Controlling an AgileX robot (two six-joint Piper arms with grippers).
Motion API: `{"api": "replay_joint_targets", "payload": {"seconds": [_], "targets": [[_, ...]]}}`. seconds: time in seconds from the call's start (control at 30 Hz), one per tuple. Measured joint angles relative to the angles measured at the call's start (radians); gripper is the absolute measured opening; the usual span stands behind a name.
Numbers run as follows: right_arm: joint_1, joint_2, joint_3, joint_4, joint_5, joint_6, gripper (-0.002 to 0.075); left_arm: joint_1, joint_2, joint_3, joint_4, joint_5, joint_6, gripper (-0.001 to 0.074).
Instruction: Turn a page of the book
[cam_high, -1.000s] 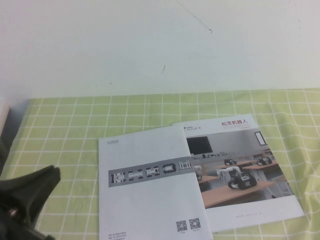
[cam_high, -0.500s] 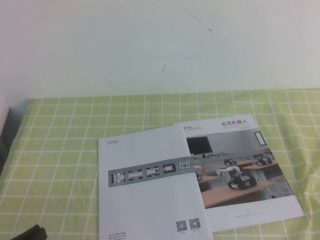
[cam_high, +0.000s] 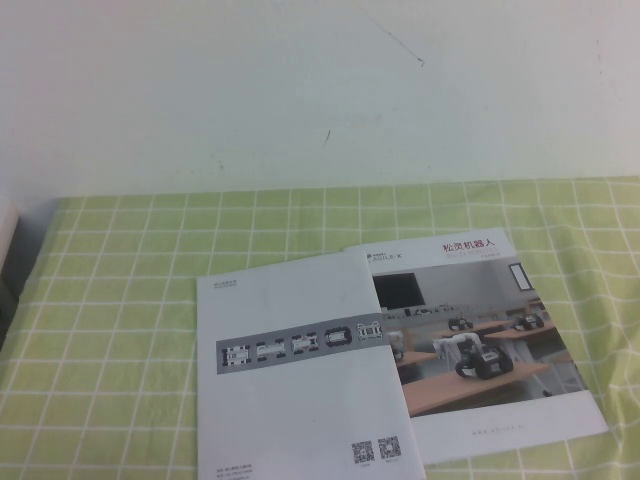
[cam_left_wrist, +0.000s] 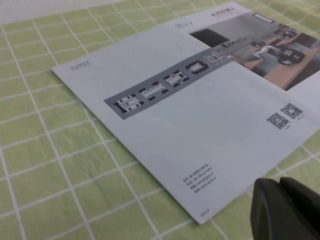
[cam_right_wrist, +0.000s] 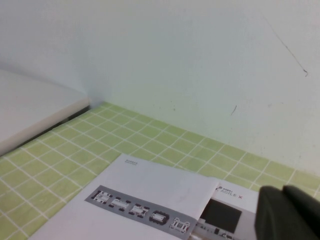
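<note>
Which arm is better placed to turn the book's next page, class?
Probably left: the left end effector sits low beside the book's near edge, while the shut right end effector appears higher, farther from the pages.

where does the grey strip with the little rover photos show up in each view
High view: the grey strip crosses the middle of the book's folded-over white page, left of the room photo.
Left wrist view: the strip runs diagonally across the white page, above the left pincer.
Right wrist view: the strip sits at the bottom edge, left of the right pincer.
Shared landmark: the green checked cloth.
</note>
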Motion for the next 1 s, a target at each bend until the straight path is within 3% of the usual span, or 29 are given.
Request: {"api": "replay_joint_targets", "payload": {"seconds": [0.17, 0.3, 0.43, 0.73, 0.8, 0.87, 1.0], "targets": [[0.000, 0.000, 0.002, 0.000, -0.002, 0.000, -0.0002, 0.000, -0.001, 0.000, 0.000, 0.043, 0.000, -0.0004], [0.000, 0.000, 0.032, -0.008, -0.107, -0.027, -0.0002, 0.000, -0.001, 0.000, -0.002, 0.048, 0.000, -0.0004], [0.000, -0.013, 0.049, -0.095, -0.212, -0.092, -0.0002, 0.000, -0.001, 0.000, -0.002, 0.050, 0.000, -0.0004], [0.000, -0.155, 0.092, -0.271, -0.255, -0.089, -0.0002, 0.000, -0.001, 0.000, -0.004, 0.052, 0.002, -0.0004], [-0.005, -0.203, 0.131, -0.386, -0.277, 0.027, -0.0002, 0.000, -0.001, 0.000, -0.004, 0.052, 0.002, -0.0004], [-0.026, -0.266, 0.180, -0.590, -0.300, 0.248, -0.0002, 0.000, -0.001, 0.000, -0.004, 0.052, 0.002, -0.0004], [-0.148, -0.418, 0.306, -1.123, -0.253, 0.892, -0.0002, 0.000, -0.001, 0.000, -0.004, 0.052, 0.002, -0.0004]]}}
